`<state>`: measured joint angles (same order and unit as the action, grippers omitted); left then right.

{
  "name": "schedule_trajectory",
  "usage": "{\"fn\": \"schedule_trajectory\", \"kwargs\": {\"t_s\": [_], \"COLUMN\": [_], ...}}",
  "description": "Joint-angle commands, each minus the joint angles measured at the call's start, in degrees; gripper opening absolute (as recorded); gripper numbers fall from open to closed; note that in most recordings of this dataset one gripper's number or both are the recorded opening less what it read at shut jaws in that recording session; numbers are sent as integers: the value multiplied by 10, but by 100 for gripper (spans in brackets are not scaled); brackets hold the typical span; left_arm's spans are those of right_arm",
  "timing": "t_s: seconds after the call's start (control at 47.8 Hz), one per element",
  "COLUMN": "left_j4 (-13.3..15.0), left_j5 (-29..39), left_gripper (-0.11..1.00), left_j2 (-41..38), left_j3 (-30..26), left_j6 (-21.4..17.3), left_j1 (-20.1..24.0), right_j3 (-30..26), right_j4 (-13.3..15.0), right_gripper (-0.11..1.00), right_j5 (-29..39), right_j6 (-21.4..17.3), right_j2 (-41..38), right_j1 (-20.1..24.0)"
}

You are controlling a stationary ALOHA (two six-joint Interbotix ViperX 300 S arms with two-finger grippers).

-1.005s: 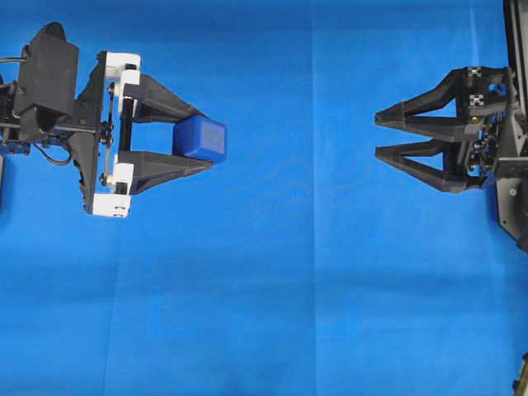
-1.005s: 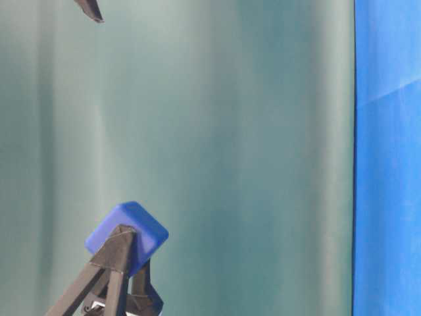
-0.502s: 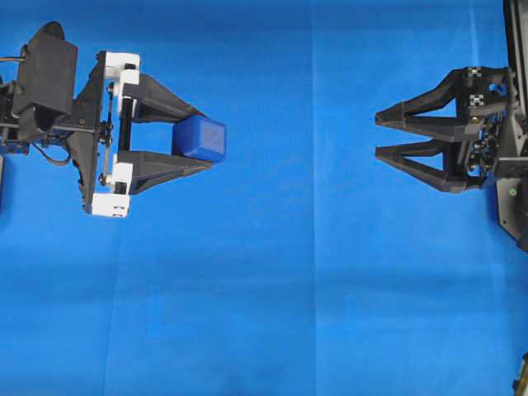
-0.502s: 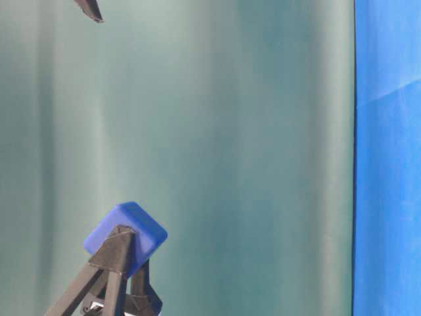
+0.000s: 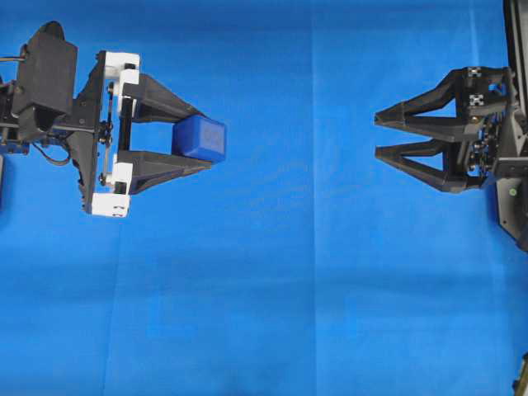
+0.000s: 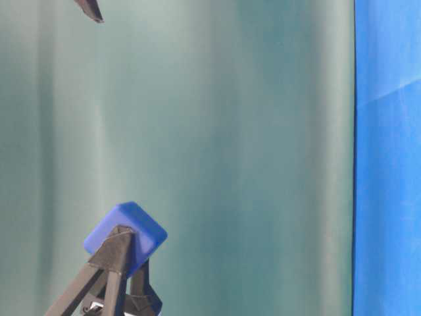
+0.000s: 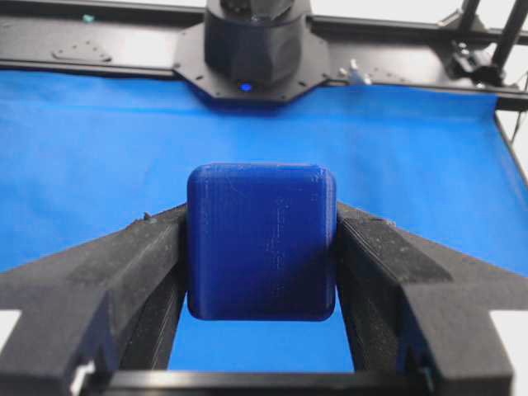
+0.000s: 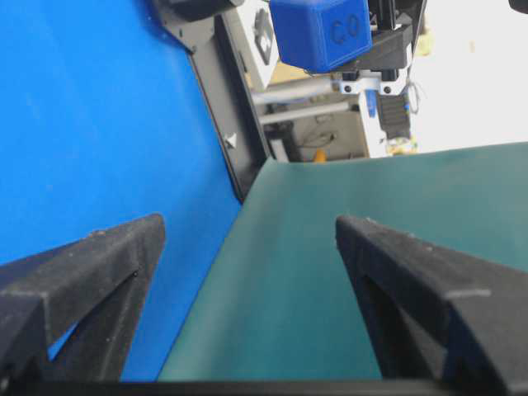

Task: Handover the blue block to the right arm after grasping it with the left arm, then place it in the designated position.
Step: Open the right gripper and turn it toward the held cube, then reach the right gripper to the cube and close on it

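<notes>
The blue block (image 5: 200, 138) is a small dark-blue cube with rounded edges, held off the cloth at the left of the overhead view. My left gripper (image 5: 205, 138), with white brackets, is shut on it, one black finger pressing each side (image 7: 261, 239). The table-level view shows the blue block (image 6: 135, 228) raised on the left fingers (image 6: 113, 263). My right gripper (image 5: 376, 135) stands open at the right, fingertips pointing left toward the block, far apart from it. From the right wrist the blue block (image 8: 322, 31) appears ahead, past the open right gripper (image 8: 247, 227).
A blue tablecloth (image 5: 272, 289) covers the table. A teal backdrop (image 6: 230, 151) fills the table-level view. Black frame rails and the right arm's base (image 7: 256, 41) stand at the table's far edge in the left wrist view.
The left gripper with the blue block has not moved. The right gripper has not moved.
</notes>
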<state>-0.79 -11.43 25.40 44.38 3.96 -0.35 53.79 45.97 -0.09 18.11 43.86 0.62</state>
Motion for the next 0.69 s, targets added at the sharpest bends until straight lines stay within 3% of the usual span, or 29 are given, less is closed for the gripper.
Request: {"fn": "schedule_trajectory", "kwargs": {"t_s": [0.0,0.293,0.67], "left_j4": [0,0,0], "left_j5": [-5,-5,-5], "left_gripper": [47,46,46], "left_j2": [9,9,9], "left_j3": [-6,-6,-5], "left_j6": [1,1,4], "left_j1": [-2,-2,-2], "right_j3": [-16,-42,-149], "right_j4": [1,1,4], "right_gripper": [92,92,92], "right_j5": [-4,-20,-35], "right_j6": [-2,-2,-1], "right_j2": [0,-37,-178], "right_j1": [0,1,-18]}}
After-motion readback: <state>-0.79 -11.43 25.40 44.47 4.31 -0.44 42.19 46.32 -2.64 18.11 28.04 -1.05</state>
